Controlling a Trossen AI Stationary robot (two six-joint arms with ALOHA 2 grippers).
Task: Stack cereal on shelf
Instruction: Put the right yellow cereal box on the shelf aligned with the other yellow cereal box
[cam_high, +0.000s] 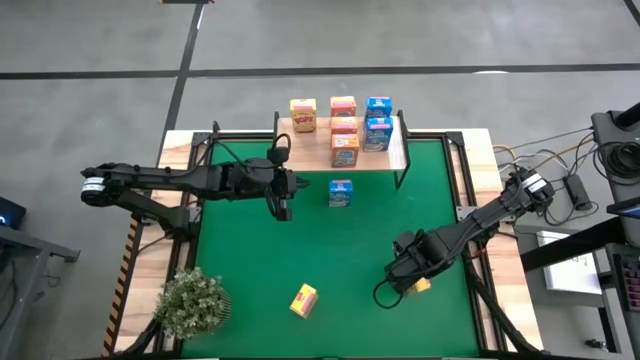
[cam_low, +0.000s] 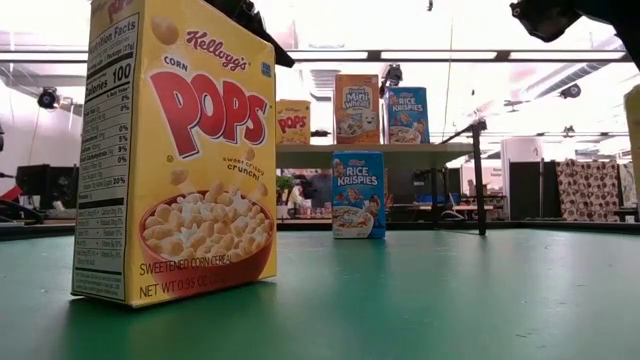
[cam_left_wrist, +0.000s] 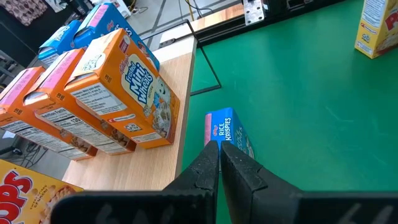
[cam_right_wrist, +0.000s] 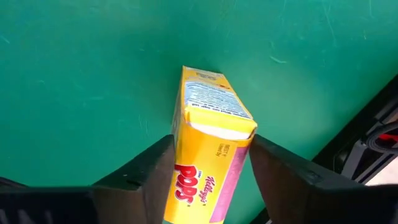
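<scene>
At the 12 o'clock edge of the green mat (cam_high: 330, 250), the light-wood shelf (cam_high: 315, 155) stands on thin black legs and carries six cereal boxes: a yellow Corn Pops box (cam_high: 303, 115) toward 11 o'clock, three orange Frosted Mini-Wheats boxes (cam_high: 344, 140) in the middle, one behind the other, and two blue Rice Krispies boxes (cam_high: 377, 124) toward 1 o'clock. Bare plank shows along the shelf's front at both ends. A third blue Rice Krispies box (cam_high: 340, 193) stands upright on the mat just in front of the shelf.

The left gripper (cam_high: 283, 207) hangs just beside that box on its 9 o'clock side, fingers (cam_left_wrist: 205, 171) pressed fully together and holding nothing. Open mat stretches from the centre toward 6 o'clock, broken only by a second yellow Corn Pops box (cam_high: 303, 299) near the front edge and a bushy potted plant (cam_high: 192, 301) at the counter's 7 o'clock corner.

The right gripper (cam_high: 412, 280) sits low at 4 o'clock, close to the mat's right edge. Its fingers (cam_right_wrist: 146, 171) stand half open over a third Corn Pops box (cam_right_wrist: 208, 149); whether they grip it cannot be told.
</scene>
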